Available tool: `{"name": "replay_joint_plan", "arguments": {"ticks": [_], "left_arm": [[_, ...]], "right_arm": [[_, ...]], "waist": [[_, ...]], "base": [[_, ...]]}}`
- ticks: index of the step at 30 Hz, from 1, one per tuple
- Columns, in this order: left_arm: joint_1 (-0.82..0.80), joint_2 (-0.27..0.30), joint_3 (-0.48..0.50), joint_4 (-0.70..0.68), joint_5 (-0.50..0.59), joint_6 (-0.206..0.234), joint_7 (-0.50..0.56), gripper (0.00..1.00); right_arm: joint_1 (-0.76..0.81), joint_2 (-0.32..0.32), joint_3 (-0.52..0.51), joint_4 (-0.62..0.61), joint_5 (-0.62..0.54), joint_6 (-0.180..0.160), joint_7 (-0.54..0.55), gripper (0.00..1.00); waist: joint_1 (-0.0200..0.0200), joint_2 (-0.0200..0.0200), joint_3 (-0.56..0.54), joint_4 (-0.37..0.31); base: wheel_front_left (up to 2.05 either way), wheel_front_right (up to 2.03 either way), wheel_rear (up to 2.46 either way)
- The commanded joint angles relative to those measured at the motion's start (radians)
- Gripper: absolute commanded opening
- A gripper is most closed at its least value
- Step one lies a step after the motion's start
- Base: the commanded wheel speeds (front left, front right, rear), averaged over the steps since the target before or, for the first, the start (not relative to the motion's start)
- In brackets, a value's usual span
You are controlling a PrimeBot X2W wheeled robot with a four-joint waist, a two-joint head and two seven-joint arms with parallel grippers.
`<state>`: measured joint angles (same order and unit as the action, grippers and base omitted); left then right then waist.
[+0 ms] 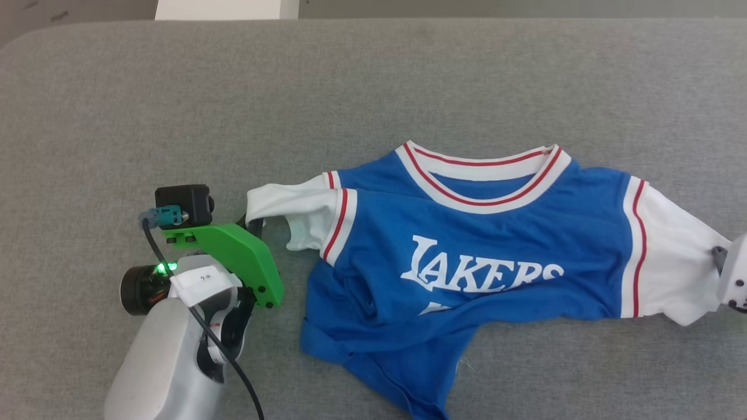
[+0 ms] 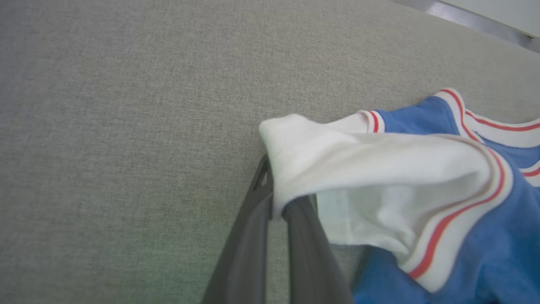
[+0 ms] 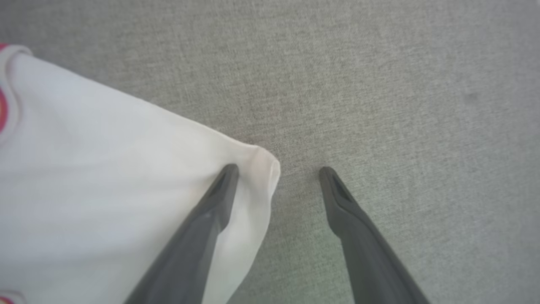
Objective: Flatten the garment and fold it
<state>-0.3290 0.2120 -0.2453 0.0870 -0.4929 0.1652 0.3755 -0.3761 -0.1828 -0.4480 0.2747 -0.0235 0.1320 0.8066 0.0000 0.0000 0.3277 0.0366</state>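
Between both arms: garment (image 1: 467, 233) (hem crumpled) | left gripper (image 2: 278, 207) clamps sleeve | right gripper (image 3: 278, 173) agape, seemingly straddling sleeve corner

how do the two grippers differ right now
The left gripper is shut, pinching one white sleeve; the right gripper is open, holding nothing. The left gripper's fingers meet on cloth; the right gripper has one finger over the other sleeve tip, one over bare grey surface. Both sit at a sleeve end of the jersey.
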Motion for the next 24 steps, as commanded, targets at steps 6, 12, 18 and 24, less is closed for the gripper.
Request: {"name": "replay_joint_plan", "arguments": {"ticks": [6,12,18,24], "left_arm": [[-0.001,-0.006,-0.008,-0.009,-0.009,-0.004,-0.016,0.00],[-0.023,-0.014,0.004,-0.010,-0.038,-0.030,-0.047,0.00],[-0.104,-0.002,0.033,-0.010,-0.085,-0.071,-0.044,0.00],[-0.258,0.032,0.050,0.031,-0.106,-0.113,-0.008,0.00]], "right_arm": [[0.005,-0.002,0.068,0.029,0.022,-0.001,0.091,0.00],[-0.012,-0.027,0.093,-0.043,0.107,-0.001,0.080,0.00],[-0.089,-0.072,0.120,-0.140,0.221,-0.001,0.061,0.00],[-0.232,-0.083,0.126,-0.200,0.328,-0.001,0.095,0.00]], "waist": [[0.0000,0.0000,0.011,0.014],[0.0000,0.0000,-0.033,0.001],[0.0000,0.0000,-0.103,-0.013],[0.0000,0.0000,-0.150,-0.024]], "base": [[0.00,0.00,0.00],[0.00,0.00,0.00],[0.00,0.00,0.00],[0.00,0.00,0.00]]}}
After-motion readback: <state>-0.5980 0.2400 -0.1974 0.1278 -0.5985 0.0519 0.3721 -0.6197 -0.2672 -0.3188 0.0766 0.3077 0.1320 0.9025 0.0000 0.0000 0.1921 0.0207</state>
